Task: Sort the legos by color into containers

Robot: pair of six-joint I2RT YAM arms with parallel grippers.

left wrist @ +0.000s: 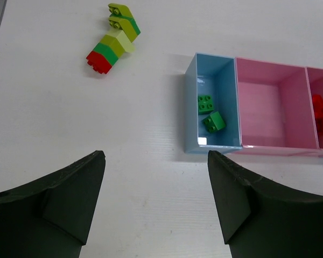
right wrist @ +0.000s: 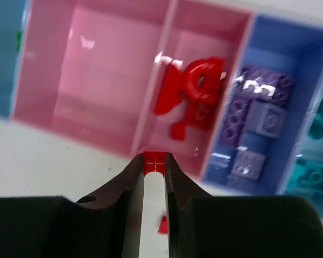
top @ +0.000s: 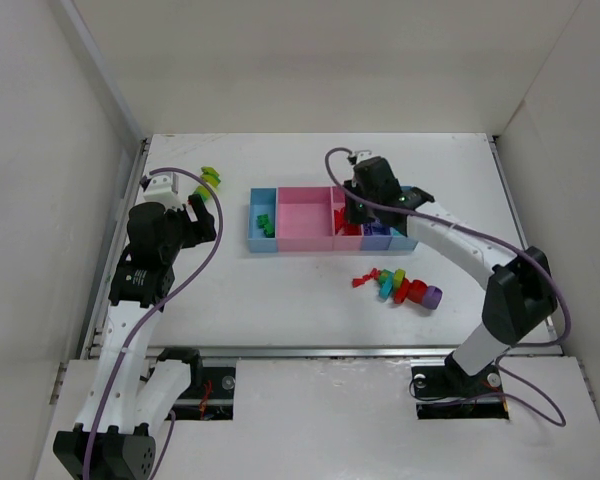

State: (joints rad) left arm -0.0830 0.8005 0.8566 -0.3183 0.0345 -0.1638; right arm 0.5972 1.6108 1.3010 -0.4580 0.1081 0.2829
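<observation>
While a red lego (right wrist: pixel 155 160) is pinched in the nearly closed right hand (right wrist: pixel 155 167), the narrow pink tray (right wrist: pixel 204 32) of red pieces (right wrist: pixel 196 91) is seen just ahead; the left hand (left wrist: pixel 156 161) is held wide open and empty over the table (left wrist: pixel 151 215).

No writing, label, brand, number or sign can be read anywhere. The trays (top: pixel 302 228), the legos (top: pixel 405 288) and the table (top: pixel 280 300) around the trays show plain surfaces.
</observation>
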